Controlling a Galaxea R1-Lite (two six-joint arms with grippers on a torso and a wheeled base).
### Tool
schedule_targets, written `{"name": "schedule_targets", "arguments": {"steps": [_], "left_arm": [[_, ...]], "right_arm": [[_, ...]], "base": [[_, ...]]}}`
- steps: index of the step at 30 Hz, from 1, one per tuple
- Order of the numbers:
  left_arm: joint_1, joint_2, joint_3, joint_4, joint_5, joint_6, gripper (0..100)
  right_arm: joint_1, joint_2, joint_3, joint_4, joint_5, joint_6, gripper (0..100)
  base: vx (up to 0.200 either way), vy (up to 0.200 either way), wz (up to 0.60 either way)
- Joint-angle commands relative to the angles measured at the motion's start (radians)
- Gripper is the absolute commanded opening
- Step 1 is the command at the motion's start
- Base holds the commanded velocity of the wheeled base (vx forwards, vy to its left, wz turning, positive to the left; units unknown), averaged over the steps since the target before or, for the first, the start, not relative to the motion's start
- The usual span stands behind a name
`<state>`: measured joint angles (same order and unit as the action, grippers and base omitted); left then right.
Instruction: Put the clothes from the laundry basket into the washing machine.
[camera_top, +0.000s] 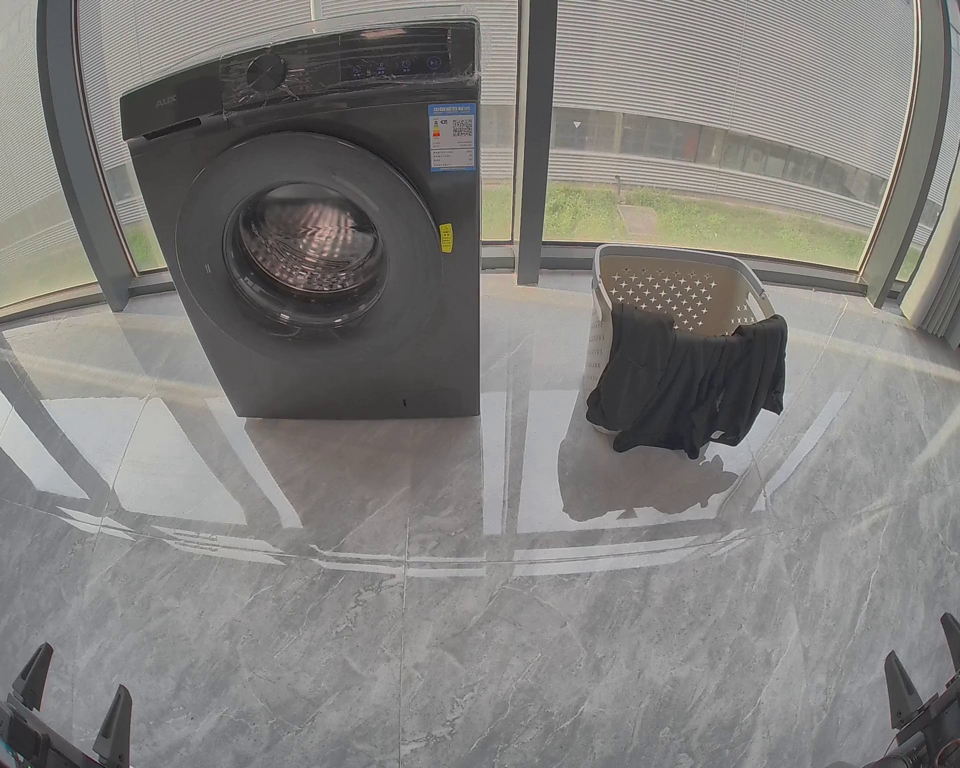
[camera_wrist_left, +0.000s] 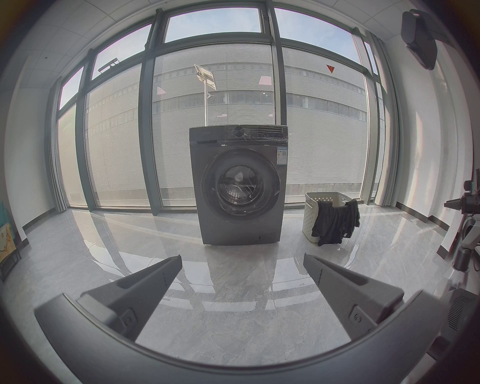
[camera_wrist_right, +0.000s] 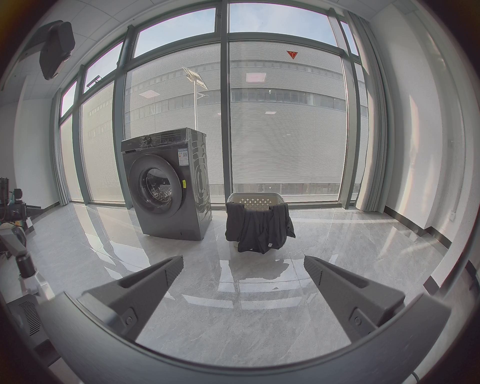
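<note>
Draping the laundry basket (camera_top: 672, 292), clothes (camera_top: 690, 385) hang well apart from the wide-spread left tool (camera_wrist_left: 242, 259) and right tool (camera_wrist_right: 242, 259).

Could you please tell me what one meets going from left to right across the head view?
Left end effector → dark grey front-loading washing machine → white perforated plastic laundry basket → right end effector.

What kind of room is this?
Probably a laundry test room in an office-like building: a washing machine and laundry basket stand on a shiny floor beside tall windows.
</note>
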<state>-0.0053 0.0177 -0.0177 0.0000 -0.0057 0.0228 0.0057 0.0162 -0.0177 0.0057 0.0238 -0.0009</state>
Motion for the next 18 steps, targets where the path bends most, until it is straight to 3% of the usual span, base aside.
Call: {"name": "schedule_targets", "arguments": {"steps": [1,18], "left_arm": [[0.001,-0.018,0.016,0.0,0.0,0.0,100],[0.001,-0.018,0.016,0.0,0.0,-0.001,100]], "right_arm": [[0.0,-0.016,0.018,0.0,0.001,-0.001,100],[0.0,-0.016,0.016,0.0,0.001,-0.001,100]], "base": [[0.0,0.0,0.0],[0.0,0.0,0.0]]}}
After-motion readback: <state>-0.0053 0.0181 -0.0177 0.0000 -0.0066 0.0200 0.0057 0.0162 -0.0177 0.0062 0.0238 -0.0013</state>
